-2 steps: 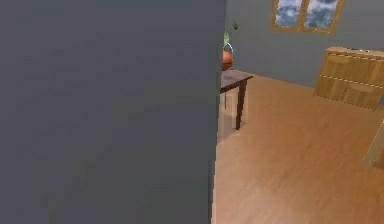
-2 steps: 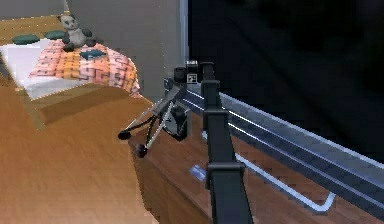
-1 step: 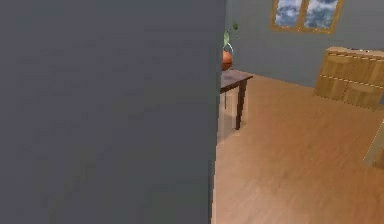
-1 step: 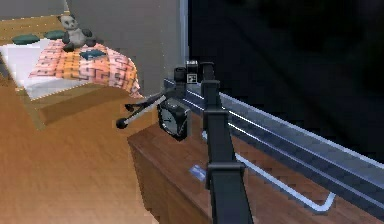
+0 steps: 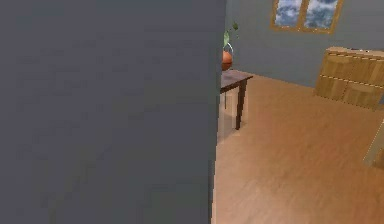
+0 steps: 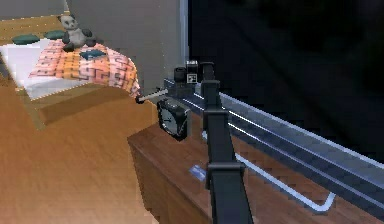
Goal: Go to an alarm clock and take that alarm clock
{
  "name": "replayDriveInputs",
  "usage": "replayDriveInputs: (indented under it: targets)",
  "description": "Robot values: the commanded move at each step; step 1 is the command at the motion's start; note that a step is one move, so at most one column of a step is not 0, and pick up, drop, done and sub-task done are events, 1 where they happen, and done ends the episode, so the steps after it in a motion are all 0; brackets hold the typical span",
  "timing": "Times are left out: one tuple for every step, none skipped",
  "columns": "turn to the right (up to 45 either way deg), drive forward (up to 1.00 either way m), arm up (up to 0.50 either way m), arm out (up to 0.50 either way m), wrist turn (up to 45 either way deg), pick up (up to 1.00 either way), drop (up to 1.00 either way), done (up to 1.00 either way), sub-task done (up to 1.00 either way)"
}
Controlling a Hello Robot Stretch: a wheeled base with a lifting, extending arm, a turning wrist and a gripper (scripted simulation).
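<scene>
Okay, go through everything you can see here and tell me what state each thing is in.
claw: out at the arm's far end, near the wooden top; cannot tell whether it holds anything.
bed: made, patterned blanket spread over it.
plush toy: sitting upright on the bed.
potted plant: upright on the dark table.
dresser: drawers shut.

one bed (image 6: 45, 100) at the arm side view's upper left, bearing one stuffed panda (image 6: 70, 28) and one orange checked blanket (image 6: 88, 66); one gripper (image 6: 150, 96) at centre. in the forward view, one dark table (image 5: 238, 82) with one potted plant (image 5: 227, 57) at upper centre, one two-paned window (image 5: 306, 14) and one wooden dresser (image 5: 352, 78) at upper right.
</scene>
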Motion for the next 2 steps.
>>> replayDriveInputs:
  targets:
    - [0.0,0.00,0.00,0.00,36.0,0.00,0.00,0.00,0.00]
    - [0.0,0.00,-0.30,0.00,0.0,0.00,0.00,0.00,0.00]
